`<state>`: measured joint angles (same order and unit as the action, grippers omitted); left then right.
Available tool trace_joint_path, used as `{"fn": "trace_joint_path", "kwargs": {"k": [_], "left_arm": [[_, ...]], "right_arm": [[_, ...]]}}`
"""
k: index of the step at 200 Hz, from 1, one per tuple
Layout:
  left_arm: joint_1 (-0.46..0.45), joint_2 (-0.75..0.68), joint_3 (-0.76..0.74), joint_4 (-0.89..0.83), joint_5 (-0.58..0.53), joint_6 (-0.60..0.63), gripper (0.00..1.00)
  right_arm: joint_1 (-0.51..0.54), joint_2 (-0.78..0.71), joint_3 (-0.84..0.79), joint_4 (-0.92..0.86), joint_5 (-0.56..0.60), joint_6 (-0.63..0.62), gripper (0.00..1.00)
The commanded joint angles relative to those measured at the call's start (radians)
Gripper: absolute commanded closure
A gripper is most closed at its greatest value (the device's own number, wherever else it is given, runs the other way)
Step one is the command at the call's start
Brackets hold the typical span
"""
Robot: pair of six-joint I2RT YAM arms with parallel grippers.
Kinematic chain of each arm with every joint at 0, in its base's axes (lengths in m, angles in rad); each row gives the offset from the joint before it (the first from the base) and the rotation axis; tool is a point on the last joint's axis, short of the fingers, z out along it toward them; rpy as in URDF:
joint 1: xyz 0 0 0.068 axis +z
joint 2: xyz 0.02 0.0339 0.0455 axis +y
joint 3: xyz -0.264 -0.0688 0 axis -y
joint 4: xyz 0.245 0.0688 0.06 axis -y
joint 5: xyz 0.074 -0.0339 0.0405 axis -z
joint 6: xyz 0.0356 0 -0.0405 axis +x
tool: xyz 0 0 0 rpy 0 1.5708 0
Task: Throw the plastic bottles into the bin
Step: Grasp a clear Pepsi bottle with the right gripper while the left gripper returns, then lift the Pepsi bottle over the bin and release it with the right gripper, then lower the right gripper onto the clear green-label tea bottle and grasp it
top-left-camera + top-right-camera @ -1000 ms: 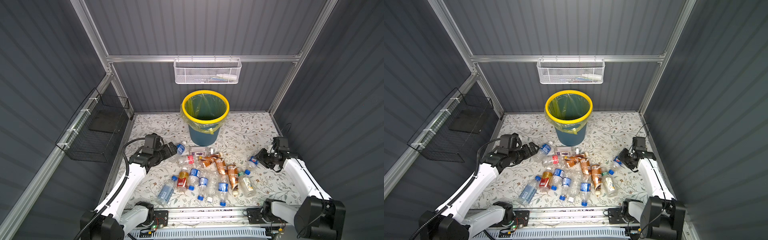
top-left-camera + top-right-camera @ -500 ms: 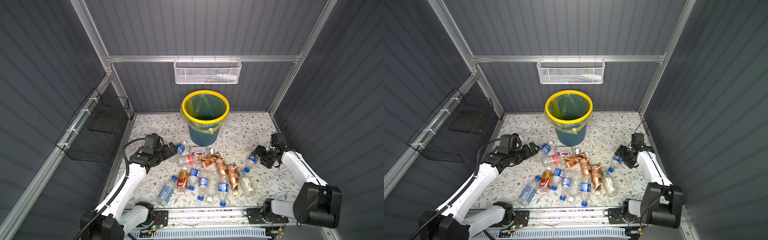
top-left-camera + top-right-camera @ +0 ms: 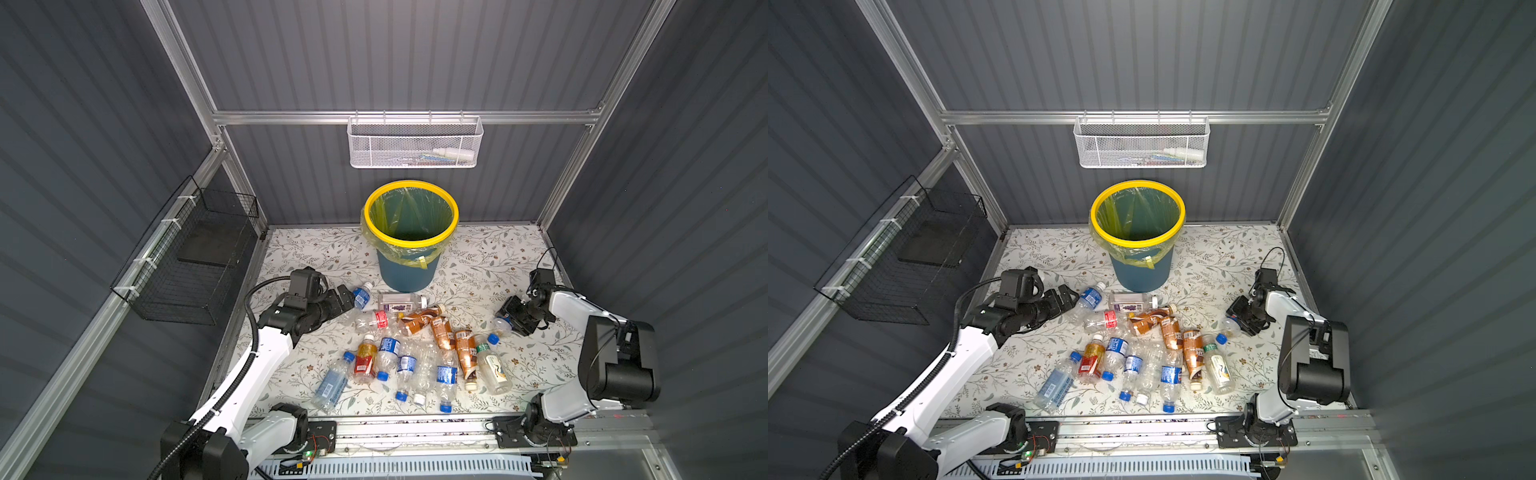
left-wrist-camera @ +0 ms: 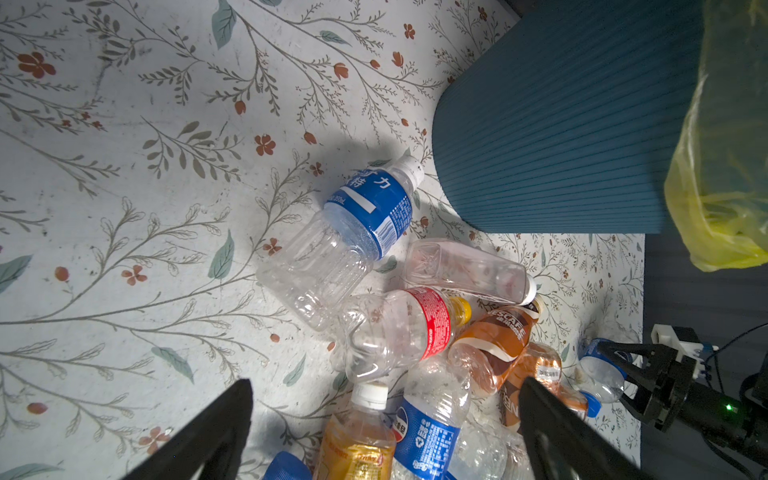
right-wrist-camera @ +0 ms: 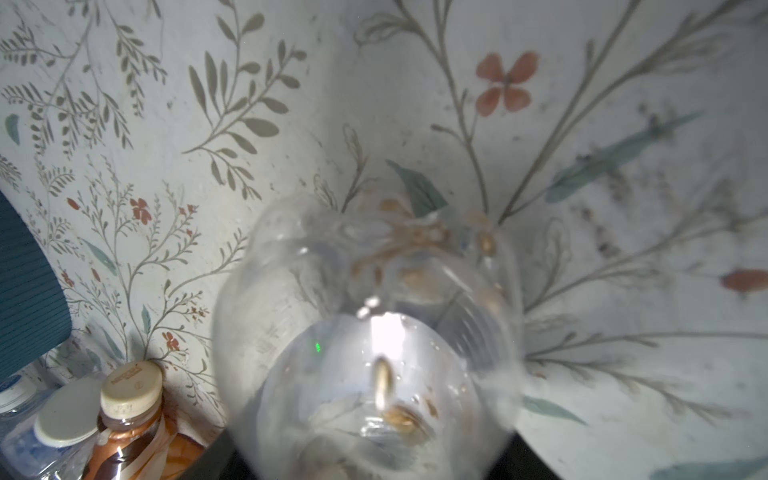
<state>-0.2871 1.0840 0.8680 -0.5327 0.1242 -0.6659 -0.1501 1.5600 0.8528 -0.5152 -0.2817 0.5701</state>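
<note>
Floral-printed sheeting [image 3: 478, 266] lined the floor of a grey ribbed booth. The bin [image 3: 405, 272] stood at the back, and the plastic bottles [image 3: 388, 349] lay heaped in front of it. The right gripper [image 3: 509, 319] sat low over the sheet with its jaws on either side of a clear blue-labelled bottle [image 3: 501, 325]. In the right wrist view that bottle's blurred body filled the space just ahead of the camera. Whether the jaws were clamped on it or merely straddling it could not be told. Doing this step well likely meant closing across the bottle's body without crushing the thin plastic, then confirming the hold before lifting. The carry would have to rise high enough to clear the yellow rim, since the bin stood well apart from that gripper, ahead of it and toward the other arm. The left gripper [image 3: 347, 299] was spread wide and held nothing. A white-capped bottle with a blue label [image 4: 357, 232] lay just beyond its fingertips, beside a red-labelled bottle [image 4: 399, 332], with the bin's teal wall close behind them.
</note>
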Motion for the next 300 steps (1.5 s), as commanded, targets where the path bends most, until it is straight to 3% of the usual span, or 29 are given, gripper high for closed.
{"fn": "trace_joint_path", "kwargs": {"k": [1,45,71,87,105,128,151,162,169,185,210,231,265,300], "left_arm": [[-0.001,-0.009,-0.011,-0.004,0.004,0.0,0.0],[-0.001,0.0,-0.002,-0.003,0.003,0.003,0.0],[-0.001,0.01,0.011,0.001,0.009,0.003,0.0],[-0.001,0.016,0.029,0.004,0.012,0.001,0.0],[-0.001,0.025,0.056,0.003,0.017,-0.002,0.0],[-0.001,0.035,0.091,-0.001,0.013,-0.009,0.0],[0.0,0.034,0.118,-0.008,0.012,-0.012,0.0],[0.004,0.027,0.126,-0.017,0.009,-0.013,0.0],[0.006,0.022,0.127,-0.023,0.009,-0.01,0.0],[0.011,0.003,0.121,-0.028,0.004,-0.008,0.0],[0.016,-0.002,0.096,-0.016,0.016,-0.012,0.0],[0.016,0.012,0.085,-0.003,0.026,-0.015,0.0],[0.016,0.032,0.085,0.01,0.032,-0.015,0.0],[0.017,0.037,0.068,0.02,0.035,-0.017,0.0]], "right_arm": [[-0.007,-0.057,-0.014,0.006,0.02,0.002,0.46],[-0.006,-0.237,0.019,-0.115,-0.004,0.001,0.5],[0.065,-0.313,0.189,-0.221,-0.104,0.032,0.48],[0.153,-0.295,0.412,-0.256,-0.146,0.087,0.48],[0.274,-0.188,0.786,-0.294,-0.134,0.127,0.48],[0.365,0.114,1.301,-0.406,-0.134,0.146,0.46],[0.374,0.466,1.824,-0.667,-0.186,0.141,0.21],[0.37,0.557,2.016,-0.793,-0.163,0.125,0.05],[0.364,0.565,2.072,-0.846,-0.142,0.104,0.01],[0.353,0.462,1.955,-0.845,-0.105,0.063,0.01],[0.347,0.157,1.36,-0.474,-0.128,0.098,0.09],[0.342,0.178,1.364,-0.586,-0.143,0.042,0.09],[0.34,0.092,1.19,-0.504,-0.137,0.041,0.1],[0.305,-0.074,0.88,-0.422,-0.099,0.06,0.12]]}}
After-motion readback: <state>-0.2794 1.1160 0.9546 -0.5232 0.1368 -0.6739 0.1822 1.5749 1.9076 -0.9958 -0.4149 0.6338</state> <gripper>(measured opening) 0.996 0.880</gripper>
